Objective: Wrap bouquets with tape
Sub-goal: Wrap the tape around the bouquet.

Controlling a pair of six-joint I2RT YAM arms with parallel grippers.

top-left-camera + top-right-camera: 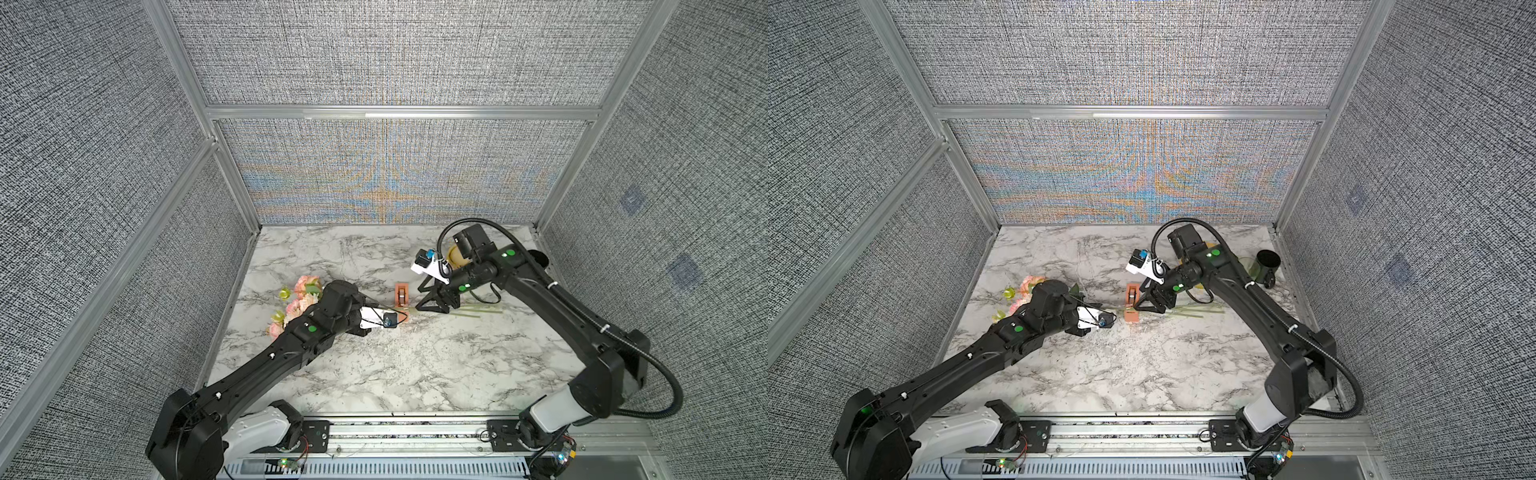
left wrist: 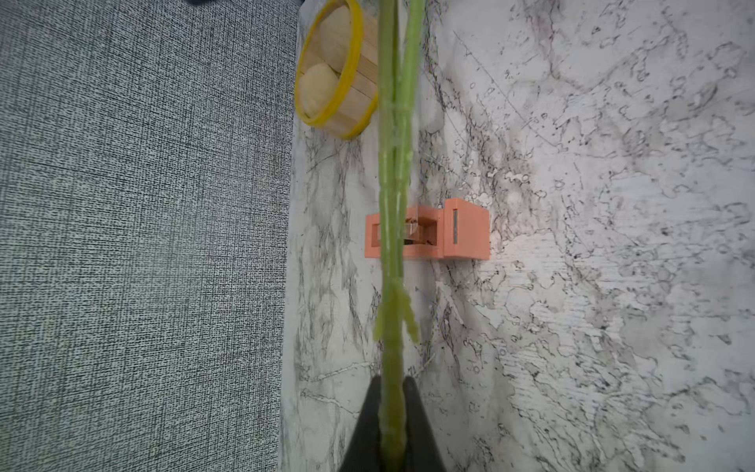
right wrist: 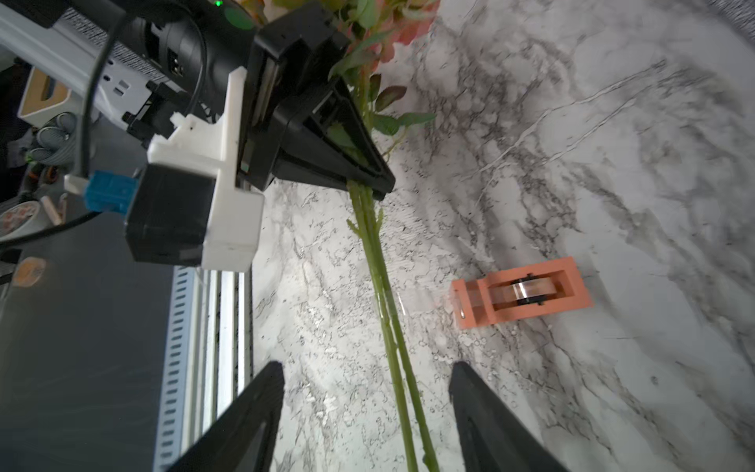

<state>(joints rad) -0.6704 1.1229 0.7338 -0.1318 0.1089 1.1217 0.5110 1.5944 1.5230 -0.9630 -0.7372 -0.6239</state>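
The right gripper (image 3: 367, 365) is standing with its jaws spread wide, one on either side of the stems (image 3: 380, 278) and touching neither. The left gripper (image 3: 369, 186) is clamping those stems just below the leaves, so the bouquet is held up across and above the bench (image 1: 415, 365), with its pink and peach blooms (image 1: 305, 286) toward the left edge and its thin green stems reaching past the middle. The tape dispenser (image 3: 527, 298), salmon-orange with a small clear roll inside, is sitting close beside the stems near the bench's middle. Pinched at one point only, the springy stems are likely to splay or sag, so a closing jaw could catch just one. The light dispenser could also slide when tape is pulled.
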